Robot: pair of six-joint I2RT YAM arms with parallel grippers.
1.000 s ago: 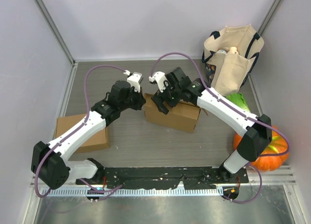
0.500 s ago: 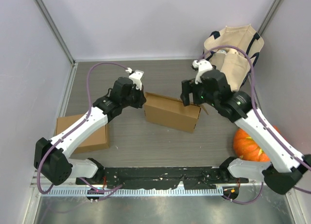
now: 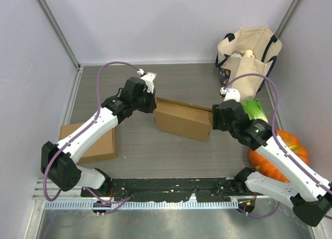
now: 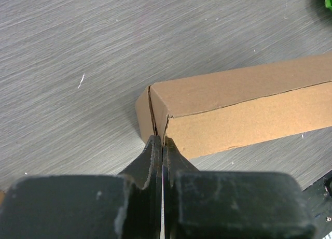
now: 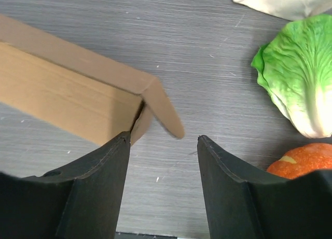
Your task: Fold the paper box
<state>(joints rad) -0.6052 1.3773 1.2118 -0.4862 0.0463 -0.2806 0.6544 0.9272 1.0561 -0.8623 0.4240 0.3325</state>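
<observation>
A brown paper box (image 3: 182, 120) lies on its side in the middle of the table. My left gripper (image 3: 150, 105) is shut, its tips pressed against the box's left end (image 4: 155, 114), right at the slit between two end flaps. My right gripper (image 3: 217, 120) is open at the box's right end, where one flap (image 5: 165, 108) sticks out loose between the jaws and a second flap (image 5: 139, 126) sits behind it. The left fingertip (image 5: 123, 140) is close to the box's lower corner; I cannot tell if it touches.
A second brown box (image 3: 88, 140) lies at the left under my left arm. A canvas tote bag (image 3: 248, 57) stands at the back right. A lettuce (image 3: 254, 109) and an orange pumpkin (image 3: 282, 151) sit at the right, close to my right arm.
My right arm has swung from over the box's top out to its right end, uncovering the lettuce. My left gripper has stayed at the box's left end.
</observation>
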